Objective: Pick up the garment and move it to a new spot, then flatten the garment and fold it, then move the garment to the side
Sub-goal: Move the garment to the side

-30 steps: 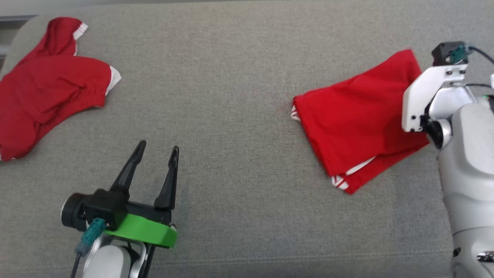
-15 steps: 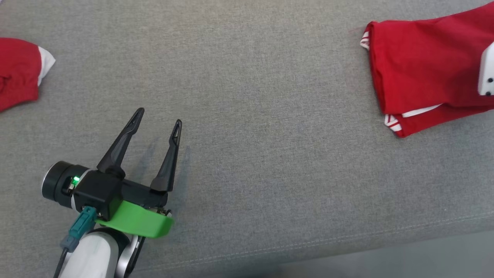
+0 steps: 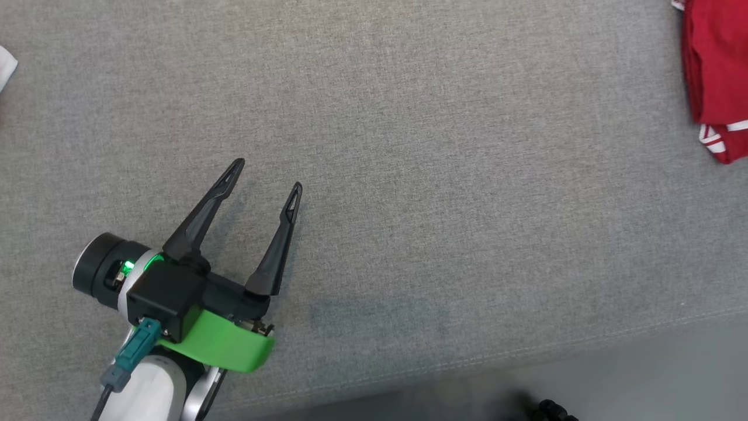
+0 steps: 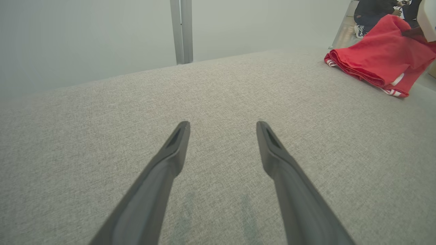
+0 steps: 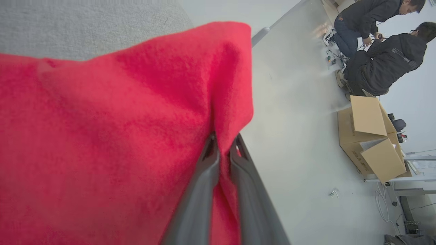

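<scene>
The folded red garment [image 3: 716, 70], with white stripes at its hem, lies at the far right edge of the grey cushion [image 3: 409, 146] in the head view. In the left wrist view the garment [image 4: 371, 61] rests at the upper right, well away. My right gripper [image 5: 224, 143] is shut on a fold of the red garment [image 5: 119, 136], near the cushion's end. My left gripper [image 3: 266, 175] hovers low over bare cushion at the lower left, open with nothing between its fingers [image 4: 170, 160].
A white cuff [image 3: 4, 64] of another garment peeks in at the far left. The cushion's front seam [image 3: 526, 356] runs along the bottom, with grey floor below it. Beyond the cushion's end are two seated people [image 5: 378, 44] and cardboard boxes [image 5: 371, 143] on the floor.
The whole head picture has shifted, so the camera moved. The folded garment, held by the right gripper, has also travelled right, away from the other garment. The left gripper stays open.
</scene>
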Tool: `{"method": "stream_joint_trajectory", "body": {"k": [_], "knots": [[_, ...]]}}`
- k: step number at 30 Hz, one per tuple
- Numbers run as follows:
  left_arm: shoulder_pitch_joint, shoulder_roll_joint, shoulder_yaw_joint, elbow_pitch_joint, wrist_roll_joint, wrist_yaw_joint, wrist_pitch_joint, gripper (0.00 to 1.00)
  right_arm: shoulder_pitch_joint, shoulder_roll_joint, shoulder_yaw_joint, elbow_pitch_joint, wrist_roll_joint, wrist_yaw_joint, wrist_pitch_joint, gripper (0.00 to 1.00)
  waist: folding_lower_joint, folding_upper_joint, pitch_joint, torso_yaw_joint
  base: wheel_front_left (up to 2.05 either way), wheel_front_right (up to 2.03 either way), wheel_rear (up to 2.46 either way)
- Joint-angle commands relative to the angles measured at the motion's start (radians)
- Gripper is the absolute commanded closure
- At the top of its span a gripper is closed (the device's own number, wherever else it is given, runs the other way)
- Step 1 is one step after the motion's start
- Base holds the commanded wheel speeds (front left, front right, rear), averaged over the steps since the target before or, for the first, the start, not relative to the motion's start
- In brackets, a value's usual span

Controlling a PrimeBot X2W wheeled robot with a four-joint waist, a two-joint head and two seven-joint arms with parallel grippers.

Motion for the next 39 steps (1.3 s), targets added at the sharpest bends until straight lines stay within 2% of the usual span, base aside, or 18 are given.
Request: {"method": "stream_joint_trajectory", "body": {"k": [1, 2, 3, 8, 15, 22, 27, 30, 39], "knots": [[-0.02, 0.009, 0.001, -0.004, 0.004, -0.002, 0.001, 0.0, -0.018, 0.003, -0.017, 0.003, -0.01, -0.002, -0.021, 0.79, 0.0, 0.0, 0.022, 0.014, 0.0, 0.0, 0.0], [-0.021, 0.008, -0.001, -0.005, 0.003, -0.001, 0.002, 0.0, -0.017, 0.004, -0.023, 0.006, -0.028, -0.002, -0.036, 0.15, 0.0, 0.0, 0.025, 0.017, 0.0, 0.0, 0.0], [-0.023, 0.007, -0.004, -0.002, 0.002, -0.001, 0.001, 0.0, -0.015, 0.002, -0.036, 0.013, -0.043, -0.002, -0.044, 0.0, 0.0, 0.0, 0.027, 0.021, 0.0, 0.0, 0.0], [-0.031, -0.01, -0.014, 0.032, -0.013, 0.001, -0.025, 0.0, 0.015, 0.024, -0.075, 0.034, -0.106, -0.002, -0.119, 0.0, 0.0, 0.0, -0.007, 0.048, 0.0, 0.0, 0.0], [0.004, -0.04, -0.011, 0.128, -0.051, 0.012, -0.072, 0.0, 0.098, 0.089, -0.077, 0.069, -0.103, -0.002, -0.283, 0.0, 0.0, 0.0, -0.15, 0.085, 0.0, 0.0, 0.0], [0.064, -0.07, 0.013, 0.25, -0.105, 0.045, -0.088, 0.0, 0.22, 0.16, -0.059, 0.087, -0.031, -0.002, -0.427, 0.0, 0.0, 0.0, -0.347, 0.106, 0.0, 0.0, 0.0], [0.104, -0.101, 0.054, 0.332, -0.163, 0.086, -0.091, 0.0, 0.312, 0.217, -0.037, 0.077, 0.053, -0.002, -0.496, 0.0, 0.0, 0.0, -0.467, 0.118, 0.0, 0.0, 0.0], [0.114, -0.103, 0.064, 0.366, -0.165, 0.099, -0.09, 0.0, 0.349, 0.228, -0.017, 0.064, 0.079, -0.002, -0.51, 0.0, 0.0, 0.0, -0.506, 0.127, 0.0, 0.0, 0.0], [0.124, -0.112, 0.117, 0.481, -0.205, 0.155, -0.105, 0.0, 0.498, 0.331, 0.086, -0.064, 0.228, -0.002, -0.521, 0.0, 0.0, 0.0, -0.612, 0.169, 0.0, 0.0, 0.0]]}}
